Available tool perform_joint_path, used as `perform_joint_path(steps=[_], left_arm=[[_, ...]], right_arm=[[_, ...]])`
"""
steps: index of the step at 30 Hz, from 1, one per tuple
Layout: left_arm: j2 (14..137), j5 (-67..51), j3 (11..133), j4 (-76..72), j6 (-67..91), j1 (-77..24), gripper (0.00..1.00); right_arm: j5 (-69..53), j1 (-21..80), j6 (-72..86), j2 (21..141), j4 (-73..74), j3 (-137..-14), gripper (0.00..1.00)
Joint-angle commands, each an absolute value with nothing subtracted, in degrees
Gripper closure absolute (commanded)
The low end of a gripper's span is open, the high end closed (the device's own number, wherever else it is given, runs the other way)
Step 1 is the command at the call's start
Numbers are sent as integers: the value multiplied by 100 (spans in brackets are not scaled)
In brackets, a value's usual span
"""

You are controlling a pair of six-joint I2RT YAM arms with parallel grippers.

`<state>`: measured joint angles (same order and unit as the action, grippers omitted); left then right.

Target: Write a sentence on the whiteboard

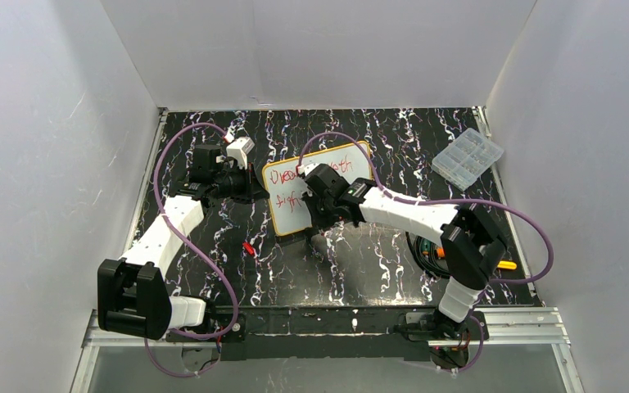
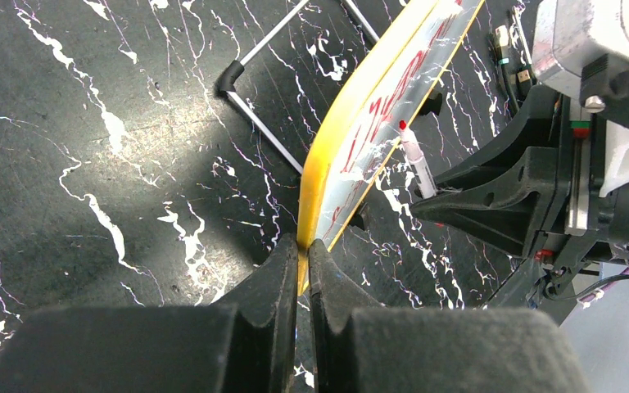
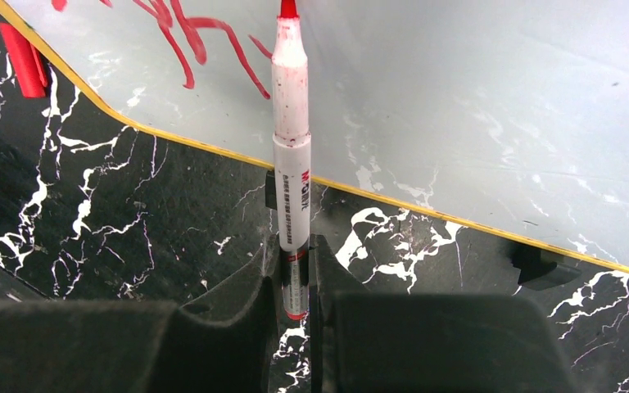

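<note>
On the left, the left claw (image 2: pixel 301 254) pinches the yellow edge of the whiteboard (image 2: pixel 328 155), which stands in the middle of the table (image 1: pixel 360 274). The sentence (image 1: pixel 282 175) is in red, with a second line started. To the right, the right claw (image 3: pixel 295 255) squeezes a red marker (image 3: pixel 290 139), tip up by the board. The writing looks partly done. Next, the tip must slide gently to the right without tipping the board.

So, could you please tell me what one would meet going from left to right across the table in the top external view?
red cap → whiteboard → clear compartment box
</note>
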<state>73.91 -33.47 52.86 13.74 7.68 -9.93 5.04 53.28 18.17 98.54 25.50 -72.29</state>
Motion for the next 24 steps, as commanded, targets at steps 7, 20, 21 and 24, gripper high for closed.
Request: perform_joint_path(steps=[7, 20, 21, 24], left_arm=[[7119, -3489, 5247, 1367, 730, -1010, 100], [7084, -3494, 5247, 1365, 740, -1011, 100], [7084, -3494, 5247, 1363, 740, -1011, 100], [7079, -3496, 5243, 1365, 739, -1011, 100]], right_arm=[[415, 5326, 1821, 9980, 2481, -7355, 99], [205, 5413, 1992, 10010, 2461, -7035, 99], [194, 5426, 2001, 10018, 2461, -7013, 99], [164, 5457, 2039, 10020, 2461, -6952, 99]])
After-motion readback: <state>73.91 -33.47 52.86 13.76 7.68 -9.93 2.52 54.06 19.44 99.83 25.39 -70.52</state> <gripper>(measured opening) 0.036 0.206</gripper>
